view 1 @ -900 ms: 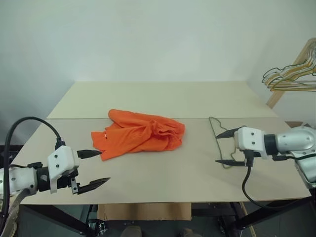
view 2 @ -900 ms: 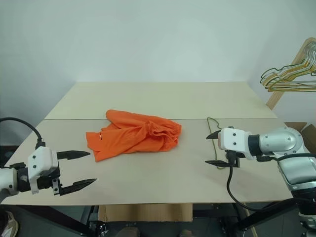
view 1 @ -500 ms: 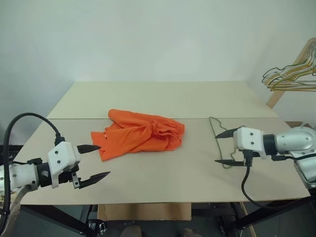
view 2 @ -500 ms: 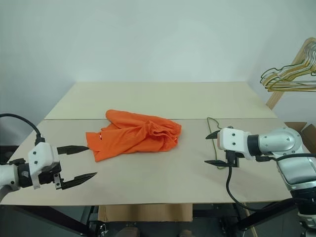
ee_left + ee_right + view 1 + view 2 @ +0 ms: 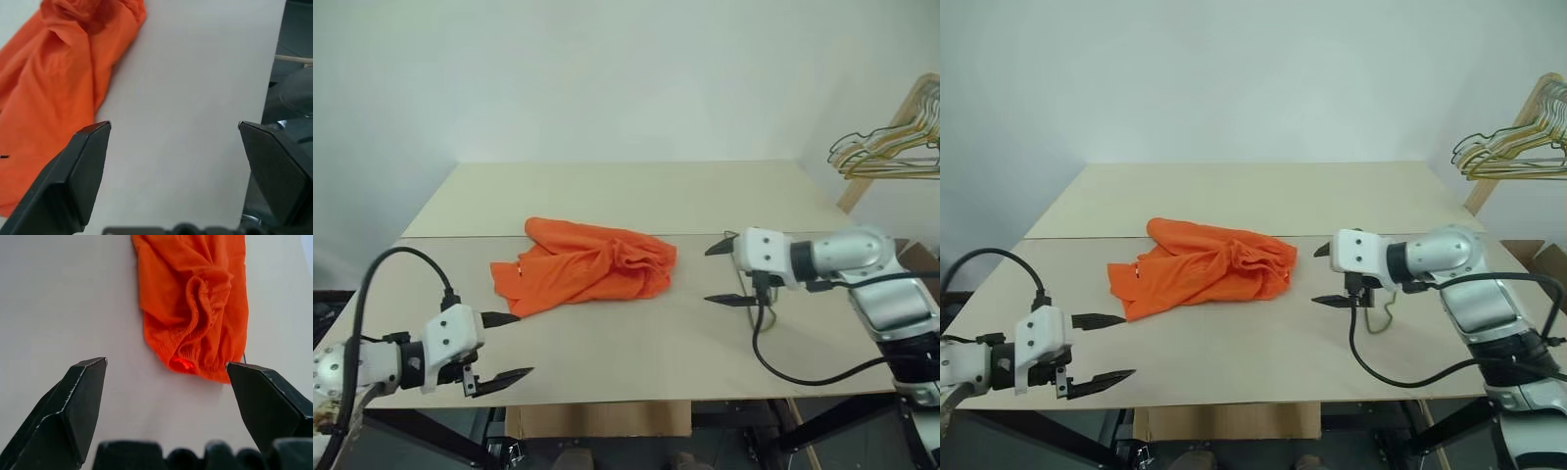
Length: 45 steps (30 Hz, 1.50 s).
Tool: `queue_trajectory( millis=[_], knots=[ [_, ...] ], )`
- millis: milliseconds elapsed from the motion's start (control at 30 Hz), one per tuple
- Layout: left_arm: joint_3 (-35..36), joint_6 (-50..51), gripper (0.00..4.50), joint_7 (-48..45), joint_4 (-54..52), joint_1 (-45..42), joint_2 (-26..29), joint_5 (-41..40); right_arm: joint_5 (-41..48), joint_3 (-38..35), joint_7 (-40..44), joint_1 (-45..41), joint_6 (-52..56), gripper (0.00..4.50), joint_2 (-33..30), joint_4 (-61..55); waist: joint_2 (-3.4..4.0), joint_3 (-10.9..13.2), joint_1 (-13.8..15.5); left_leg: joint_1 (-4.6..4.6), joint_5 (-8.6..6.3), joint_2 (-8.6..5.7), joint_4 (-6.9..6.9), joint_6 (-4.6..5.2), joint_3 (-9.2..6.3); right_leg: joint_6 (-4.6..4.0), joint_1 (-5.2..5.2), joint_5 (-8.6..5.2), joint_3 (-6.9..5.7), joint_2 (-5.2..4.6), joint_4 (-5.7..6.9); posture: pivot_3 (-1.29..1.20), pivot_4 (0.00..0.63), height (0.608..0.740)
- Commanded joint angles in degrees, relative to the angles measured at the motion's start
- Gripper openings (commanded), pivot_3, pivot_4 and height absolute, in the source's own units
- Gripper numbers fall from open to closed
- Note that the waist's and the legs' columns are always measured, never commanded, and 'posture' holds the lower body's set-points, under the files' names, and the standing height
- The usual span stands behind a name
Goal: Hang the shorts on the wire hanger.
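The shorts point(image 5: 585, 268) are seen lying crumpled in a loose heap near the middle of the table point(image 5: 626, 196), held by nothing. The left gripper point(image 5: 505, 348) is positioned low over the near left part of the table, its jaws spread wide and empty, just short of the fabric's near left edge. The right gripper point(image 5: 722, 273) is held just beside the right end of the heap, jaws likewise wide and empty. The wire hanger point(image 5: 1386, 315) is largely hidden behind the right gripper, flat on the table. A bunch of hangers point(image 5: 891, 147) is hung on a wooden rack at far right.
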Motion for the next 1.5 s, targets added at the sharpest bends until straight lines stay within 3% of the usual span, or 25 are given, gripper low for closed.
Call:
queue_trajectory(
  millis=[33, 233, 367, 900, 1033, 1367, 1500],
  knots=[
    [-1.84, -1.5, 4.5, 0.87, 1.57, -2.62, 0.79, 2.29, -7.71, 6.62, -7.06, -6.98, 5.49, 4.47, 7.99, 2.36, 0.01, 0.0, -0.16, 0.01, 0.0, 0.01, 0.0, 0.0, 0.03, -0.07, -0.01, 0.04, 0.0, 0.0, 0.03, 0.16, 0.0, 0.74],
    [-2.87, -1.71, 4.5, 1.48, 1.98, -3.33, 0.49, 3.3, -20.38, 14.56, -17.94, -11.98, 3.29, 4.47, 17.47, 9.03, 0.01, 0.0, 0.18, -0.09, -0.02, -0.01, 0.0, -0.09, 0.07, -0.17, -0.18, 0.03, 0.01, 0.0, 0.26, 0.16, 0.0, 0.74],
    [-3.2, -2.11, 4.5, 1.59, 1.7, -2.07, 0.59, 4.02, -23.83, 16.98, -21.35, -15.42, 4.78, 4.47, 23.49, 14.86, 0.01, 0.0, 0.1, -0.09, -0.04, -0.04, 0.0, -0.23, 0.08, -0.18, -0.25, 0.0, 0.01, -0.03, 0.38, 0.16, 0.0, 0.74],
    [-4.32, -2.15, 4.5, 2.83, 1.29, -1.18, 0.49, 5.49, -29.13, 19.24, -25.78, -20.51, 2.43, 4.47, 32.87, 34.13, 0.03, 0.01, -1.25, -0.03, 0.01, -0.02, -0.03, -0.32, 0.02, -0.25, -0.27, -0.04, 0.0, 0.01, 0.56, 0.18, 0.0, 0.74],
    [-4.6, -2.15, 4.5, 3.03, 1.38, -1.34, 0.4, 5.83, -28.94, 18.31, -26.73, -20.85, 1.16, 3.57, 33.94, 36.73, 0.04, 0.02, -1.64, -0.02, 0.01, -0.02, -0.04, -0.33, 0.01, -0.25, -0.27, -0.04, 0.01, 0.01, 0.57, 0.18, 0.0, 0.74],
    [-5.12, -2.47, 4.5, 3.23, 2.6, -1.57, 0.33, 6.95, -29.48, 18.47, -27.32, -20.47, -1.32, 0.02, 34.76, 37.01, 0.05, 0.02, -1.78, -0.02, 0.01, -0.02, -0.06, -0.33, -0.02, -0.25, -0.27, -0.05, 0.0, 0.01, 0.57, 0.17, 0.0, 0.74],
    [-6.55, -4.12, 4.5, 6.41, 6.02, -4.78, -0.46, 10.29, -29.73, 18.7, -27.34, -19.85, -1.61, 0.02, 34.84, 36.76, 0.05, 0.03, -1.75, -0.01, 0.02, -0.02, -0.06, -0.33, -0.03, -0.26, -0.27, -0.05, 0.0, 0.02, 0.6, 0.17, 0.0, 0.74]
  ],
)
